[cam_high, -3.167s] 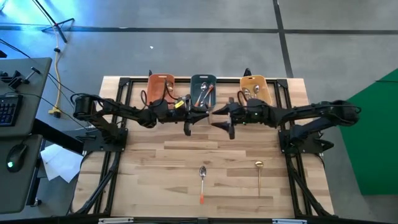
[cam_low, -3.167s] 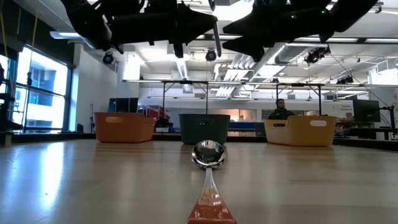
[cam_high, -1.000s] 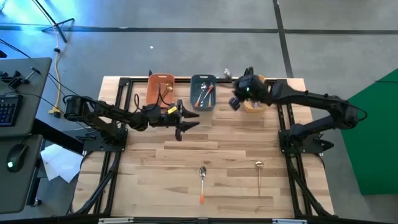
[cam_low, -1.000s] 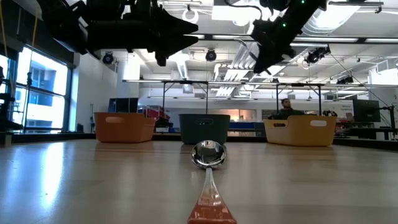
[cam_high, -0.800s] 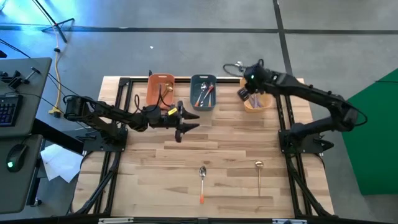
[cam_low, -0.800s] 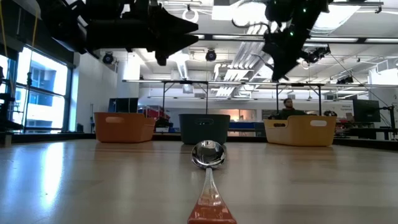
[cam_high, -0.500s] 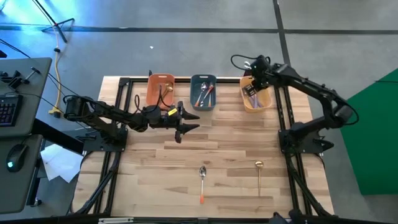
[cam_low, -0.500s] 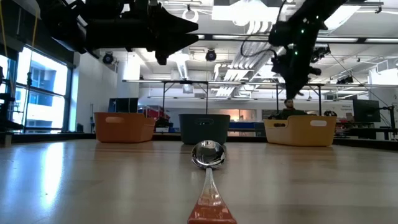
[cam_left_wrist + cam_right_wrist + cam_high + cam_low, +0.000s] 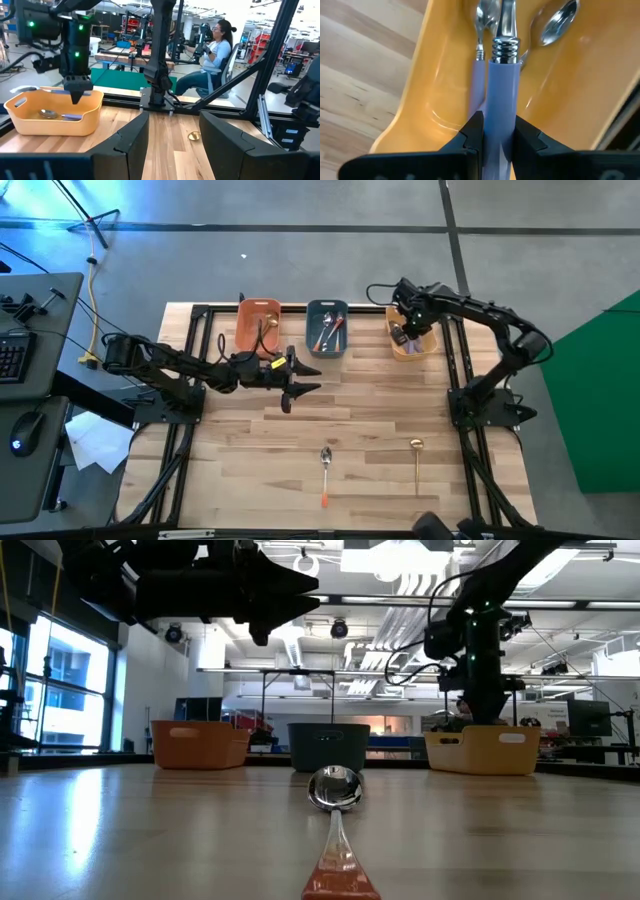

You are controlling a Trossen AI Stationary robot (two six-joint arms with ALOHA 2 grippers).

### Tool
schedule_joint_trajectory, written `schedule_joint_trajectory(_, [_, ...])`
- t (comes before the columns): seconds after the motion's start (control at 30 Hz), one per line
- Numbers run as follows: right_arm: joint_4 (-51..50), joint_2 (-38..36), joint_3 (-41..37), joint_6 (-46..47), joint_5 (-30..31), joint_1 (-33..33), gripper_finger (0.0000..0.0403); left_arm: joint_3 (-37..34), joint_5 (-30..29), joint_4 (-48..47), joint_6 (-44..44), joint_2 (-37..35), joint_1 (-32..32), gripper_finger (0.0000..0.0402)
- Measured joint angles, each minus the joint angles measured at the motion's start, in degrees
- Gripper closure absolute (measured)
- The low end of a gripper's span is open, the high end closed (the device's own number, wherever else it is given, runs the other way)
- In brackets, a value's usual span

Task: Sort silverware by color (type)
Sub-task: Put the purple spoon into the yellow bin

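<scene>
three trays [image 9: 327, 328] behind two spoons [image 9: 326, 460]

Floor [image 9: 300, 260]: grey, crossed by dark seam lines.
Desk [image 9: 30, 380]: dark, left of the table, with a keyboard [image 9: 12, 358] and a mouse [image 9: 25, 430].
Panel [image 9: 605, 400]: green, at the right edge.
Windows [image 9: 60, 680]: tall and bright on the left.
Ceiling [image 9: 370, 645]: exposed ducts, strip lights.
Person [image 9: 212, 55]: seated on an office chair at a workbench.

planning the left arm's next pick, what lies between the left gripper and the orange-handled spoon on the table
Bare wood only: in the high view nothing lies between the left gripper and the orange-handled spoon.
</scene>
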Motion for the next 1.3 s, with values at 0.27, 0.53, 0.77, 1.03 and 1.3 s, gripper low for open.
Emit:
schedule_joint_trajectory(0.27, [0.34,4.06,-0.01,1.05,-1.62,-2.09,0.0354,0.0,0.0,-0.09,-0.42,0.0,0.0,0.0238])
schedule_joint_trajectory(0.53, [0.47,6.23,-0.01,3.32,-3.5,-5.28,0.0354,0.0,0.0,-0.15,-0.44,0.0,0.0,0.0238])
schedule_joint_trajectory(0.77, [0.61,7.33,-0.01,7.11,-3.52,-7.4,0.0354,0.0,-0.02,-0.18,-0.48,0.0,0.0,0.0238])
schedule_joint_trajectory(1.03, [-2.55,7.33,-0.12,11.58,-3.5,-8.95,0.0354,0.0,-0.02,-0.28,-0.5,0.0,0.0,0.0238])
schedule_joint_trajectory(1.3, [-1.72,7.2,-3.28,16.7,-3.7,-10.85,0.0354,0.0,-0.03,-0.28,-1.01,0.02,0.0,0.0238])
